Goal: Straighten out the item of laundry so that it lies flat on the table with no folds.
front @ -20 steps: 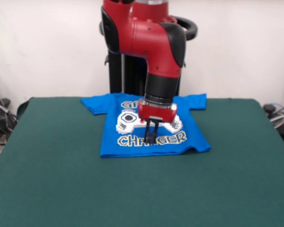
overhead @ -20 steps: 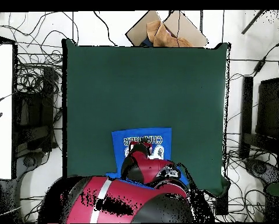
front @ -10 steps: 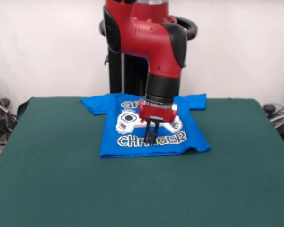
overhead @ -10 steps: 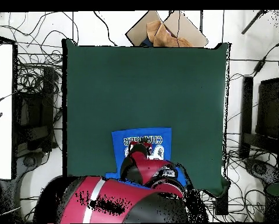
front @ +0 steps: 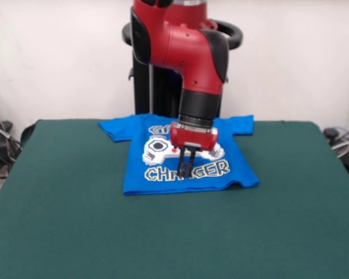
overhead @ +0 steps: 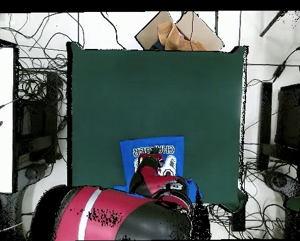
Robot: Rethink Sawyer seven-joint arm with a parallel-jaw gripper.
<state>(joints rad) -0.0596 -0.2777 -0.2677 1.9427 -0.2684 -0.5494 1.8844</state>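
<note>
While the arm's upper body swings slightly, the gripper (front: 186, 172) barely shifts, fingers pressed together over the print. The shirt (front: 186, 156) stays spread flat near the table's (front: 75, 232) far edge, so straightening looks nearly finished.

Red and black arm descending from above, elbow bent, with the black forearm section and red wrist block pointing down at a tilt. The claw (front: 185, 167) hangs tilted below the wrist, its two thin black fingers (front: 182, 164) drawn close together, almost parallel, tips pointing downward.
</note>
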